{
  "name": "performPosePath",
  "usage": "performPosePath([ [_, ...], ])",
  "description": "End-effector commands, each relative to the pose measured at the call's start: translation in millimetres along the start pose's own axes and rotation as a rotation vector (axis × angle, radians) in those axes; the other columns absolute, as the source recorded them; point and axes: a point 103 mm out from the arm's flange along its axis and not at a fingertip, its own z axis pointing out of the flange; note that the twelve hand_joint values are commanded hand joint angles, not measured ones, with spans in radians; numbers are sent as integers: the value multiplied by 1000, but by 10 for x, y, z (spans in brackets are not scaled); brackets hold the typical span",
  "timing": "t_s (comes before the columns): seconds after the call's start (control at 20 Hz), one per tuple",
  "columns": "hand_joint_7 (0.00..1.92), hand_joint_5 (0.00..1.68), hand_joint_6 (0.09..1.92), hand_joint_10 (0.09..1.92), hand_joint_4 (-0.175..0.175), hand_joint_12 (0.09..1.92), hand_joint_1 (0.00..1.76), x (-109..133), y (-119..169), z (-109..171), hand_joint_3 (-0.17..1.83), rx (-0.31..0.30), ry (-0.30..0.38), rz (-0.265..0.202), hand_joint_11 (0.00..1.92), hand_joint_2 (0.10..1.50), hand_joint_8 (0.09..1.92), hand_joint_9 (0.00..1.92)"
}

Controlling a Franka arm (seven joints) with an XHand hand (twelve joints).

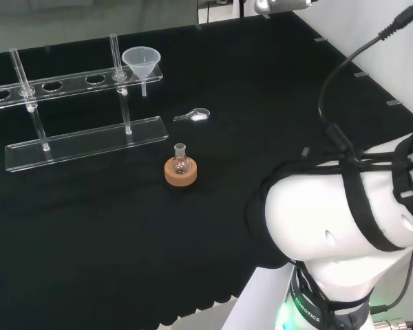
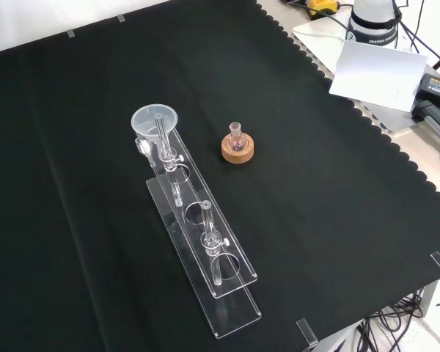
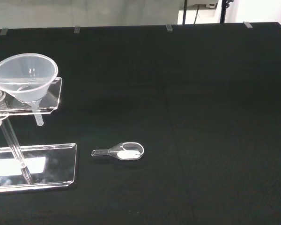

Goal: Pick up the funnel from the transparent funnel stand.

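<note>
The funnel [image 1: 141,62] sits in the end hole of the clear stand [image 1: 82,141]. Near the stand are a small flask [image 1: 180,159] on its cork ring [image 1: 181,173] and a clear scoop [image 1: 195,115]. I cannot tell how the fingers are set.

My arm [image 1: 344,227], head view, lower right: big rounded white links w/ glossy shell; one small dark hole on the bulging link's face. Black straps wrap the upper link, w/ a bundle of black cables [image 1: 351,148] tied under them; one cable loops up and off toward the view's top right corner, ending in a plug-like connector. Below the bulge I see a dark collar ring w/ white print, not read. Green glow sits at the base beneath it. Front view, top right: arm's base [image 2: 374,22], white w/ a black band round it.
</note>
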Motion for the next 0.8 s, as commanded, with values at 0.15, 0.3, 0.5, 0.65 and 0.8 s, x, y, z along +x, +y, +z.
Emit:
performPosePath([
  [0.15, 0, 204, 87, 641, 15, 1358, 0, 214, 419, 154, 339, 17, -6, -24, 82, 1250, 341, 114],
  [0.3, 1, 203, 87, 645, 15, 1359, 8, 324, 641, 199, 331, 23, -7, -58, 83, 1246, 349, 122],
  [0.5, 4, 199, 87, 654, 14, 1364, 77, 481, 894, 303, 301, 39, -10, -97, 90, 1216, 378, 139],
  [0.65, 10, 197, 87, 660, 12, 1369, 128, 581, 1027, 403, 282, 64, -19, -114, 98, 1184, 399, 149],
  [0.8, 9, 193, 87, 664, 10, 1372, 169, 679, 1139, 521, 266, 88, -33, -128, 98, 1149, 413, 151],
])
